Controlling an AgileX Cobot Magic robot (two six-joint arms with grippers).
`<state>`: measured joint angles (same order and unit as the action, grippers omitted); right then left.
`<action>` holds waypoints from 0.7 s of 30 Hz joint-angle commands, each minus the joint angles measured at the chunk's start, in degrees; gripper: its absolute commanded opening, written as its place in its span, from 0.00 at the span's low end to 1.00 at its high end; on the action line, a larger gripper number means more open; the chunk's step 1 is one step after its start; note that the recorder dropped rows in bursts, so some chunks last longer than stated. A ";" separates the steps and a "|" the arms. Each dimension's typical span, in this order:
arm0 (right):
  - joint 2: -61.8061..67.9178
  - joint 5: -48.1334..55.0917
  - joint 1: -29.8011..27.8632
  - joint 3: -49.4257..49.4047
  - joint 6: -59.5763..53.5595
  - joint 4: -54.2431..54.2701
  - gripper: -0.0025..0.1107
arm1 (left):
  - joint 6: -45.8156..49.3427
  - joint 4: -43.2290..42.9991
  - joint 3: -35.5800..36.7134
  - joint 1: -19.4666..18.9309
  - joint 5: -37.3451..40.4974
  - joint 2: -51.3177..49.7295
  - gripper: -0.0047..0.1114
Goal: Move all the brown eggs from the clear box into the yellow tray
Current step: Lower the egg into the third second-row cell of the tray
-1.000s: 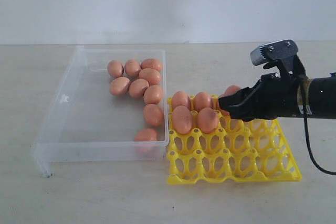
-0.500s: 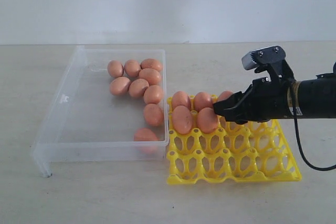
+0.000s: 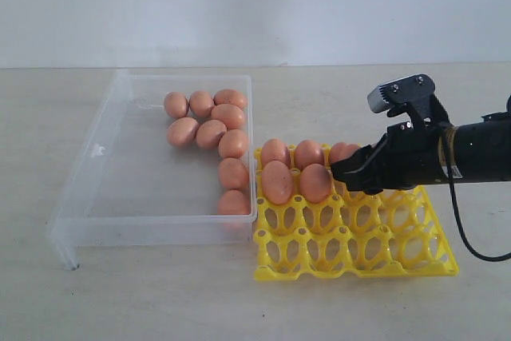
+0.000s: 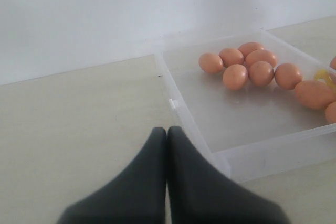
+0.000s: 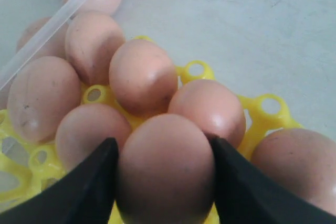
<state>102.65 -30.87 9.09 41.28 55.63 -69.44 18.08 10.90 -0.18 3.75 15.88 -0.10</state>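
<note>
The job stood a little under halfway. 9 eggs (image 3: 211, 133) lay in the clear box (image 3: 152, 231), bunched against its far wall and strung down the side wall next to the yellow tray (image 3: 351, 249). The tray sat just beside that wall on the table (image 3: 160, 301).

In the exterior view 5 eggs showed in the tray, all in the 2 back rows, 4 of them packed into the corner nearest the box. The right wrist view showed 6 eggs seated there, so 1 was probably hidden behind the arm in the exterior view. The 2 front rows of cups were bare.

The right gripper (image 3: 345, 172) reached low over the 2nd row from the right, its jaws clamped on a 7th egg (image 5: 165, 171), with 1 finger against each flank. The cup beneath was hidden, so it could not be told whether that egg already rested in it or hung just above.

By my reckoning the step in hand was setting this egg down. After its release, 9 eggs would remain to be carried, fewer than the cups left.

The left gripper (image 4: 167, 129) had its jaws pressed together on nothing, over bare table near a corner of the box.
</note>
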 commanded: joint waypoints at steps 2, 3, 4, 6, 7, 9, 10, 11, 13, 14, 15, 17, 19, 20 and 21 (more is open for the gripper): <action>-0.03 -2.11 -0.53 0.35 -0.27 -0.31 0.47 | -0.52 0.41 0.18 0.11 -0.96 0.10 0.00; -0.03 -2.37 -0.53 0.35 -0.27 -0.31 0.47 | -0.52 0.41 0.18 0.11 -0.96 0.10 0.00; -0.03 -2.37 -0.53 0.35 -0.27 -0.31 0.47 | -0.52 0.41 0.18 0.11 -0.96 0.10 0.00; -0.03 -2.18 -0.53 0.35 -0.27 -0.31 0.47 | -0.52 0.41 0.18 0.11 -0.96 0.10 0.00; -0.03 -2.06 -0.53 0.35 -0.27 -0.31 0.47 | -0.52 0.41 0.18 0.11 -0.96 0.10 0.00; -0.03 -2.06 -0.53 0.35 -0.27 -0.31 0.47 | -0.52 0.41 0.18 0.11 -0.96 0.10 0.00; -0.03 -2.06 -0.53 0.35 -0.27 -0.31 0.47 | -0.52 0.41 0.18 0.11 -0.96 0.10 0.00; -0.03 -2.06 -0.53 0.35 -0.27 -0.31 0.47 | -0.52 0.41 0.18 0.11 -0.96 0.10 0.00; -0.03 -1.94 -0.53 0.35 -0.27 -0.31 0.47 | -0.52 0.41 0.18 0.11 -0.96 0.10 0.00; -0.03 -1.94 -0.53 0.35 -0.27 -0.31 0.47 | -0.52 0.41 0.18 0.11 -0.96 0.10 0.00; -0.03 -1.80 -0.53 0.35 -0.27 -0.31 0.47 | -0.52 0.41 0.18 0.11 -0.96 0.10 0.00; -0.03 -1.82 -0.53 0.35 -0.16 -0.31 0.47 | -0.52 0.41 0.18 0.11 -0.96 0.10 0.00; -0.03 -1.82 -0.53 0.35 -0.16 -0.31 0.47 | -0.52 0.41 0.18 0.11 -0.96 0.10 0.00; -0.03 -1.82 -0.53 0.35 -0.16 -0.31 0.47 | -0.52 0.41 0.18 0.11 -0.96 0.10 0.00; -0.03 -1.82 -0.53 0.35 -0.16 -0.31 0.47 | -0.52 0.41 0.18 0.11 -0.96 0.10 0.00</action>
<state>102.65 -32.36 9.09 41.28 55.63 -69.68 18.08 10.90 -0.18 3.75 15.88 -0.10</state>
